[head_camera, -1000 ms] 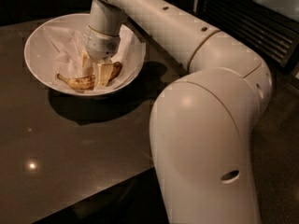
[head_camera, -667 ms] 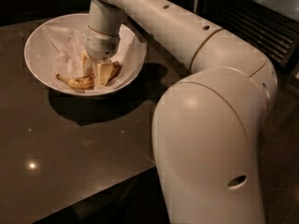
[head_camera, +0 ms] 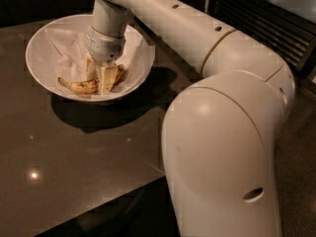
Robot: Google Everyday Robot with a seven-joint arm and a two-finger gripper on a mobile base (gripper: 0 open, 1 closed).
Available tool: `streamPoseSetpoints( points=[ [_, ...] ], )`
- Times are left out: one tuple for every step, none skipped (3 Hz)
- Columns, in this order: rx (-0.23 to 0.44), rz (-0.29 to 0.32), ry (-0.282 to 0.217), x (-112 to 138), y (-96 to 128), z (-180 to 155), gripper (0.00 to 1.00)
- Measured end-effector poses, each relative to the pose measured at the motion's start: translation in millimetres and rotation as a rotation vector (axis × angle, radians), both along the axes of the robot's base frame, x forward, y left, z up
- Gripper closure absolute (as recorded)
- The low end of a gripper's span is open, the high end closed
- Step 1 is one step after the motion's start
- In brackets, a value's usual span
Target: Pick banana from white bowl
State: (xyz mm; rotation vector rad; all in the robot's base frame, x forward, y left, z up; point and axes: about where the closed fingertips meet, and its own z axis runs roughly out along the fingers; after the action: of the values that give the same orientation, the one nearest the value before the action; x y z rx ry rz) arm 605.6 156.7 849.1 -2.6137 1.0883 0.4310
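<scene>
The white bowl [head_camera: 44,38], lined with crumpled white paper, stands at the back left of the dark table. The speckled yellow banana [head_camera: 79,86] lies at the bowl's front, stem end to the left. My gripper [head_camera: 100,78] reaches down into the bowl from the long white arm and sits on the banana's right half. Its two pale fingers [head_camera: 108,77] stand close together with the banana between them, still resting on the paper. The banana's right part is mostly hidden behind the fingers.
The dark glossy table [head_camera: 74,162] has its front edge running diagonally at the lower middle. The arm's large white housing [head_camera: 222,152] fills the right foreground. A dark slatted panel [head_camera: 266,19] is at the back right.
The gripper stays low in the bowl at the banana. The arm's large near housing has shifted slightly. The banana has shifted slightly to the left.
</scene>
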Motion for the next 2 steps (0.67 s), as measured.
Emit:
streamPoseSetpoints(
  points=[
    [0.0, -0.027, -0.043, -6.8, -4.8, 24.6, 1.0],
    [-0.009, -0.047, -0.081, -11.5, -6.6, 51.0, 1.0]
  ],
)
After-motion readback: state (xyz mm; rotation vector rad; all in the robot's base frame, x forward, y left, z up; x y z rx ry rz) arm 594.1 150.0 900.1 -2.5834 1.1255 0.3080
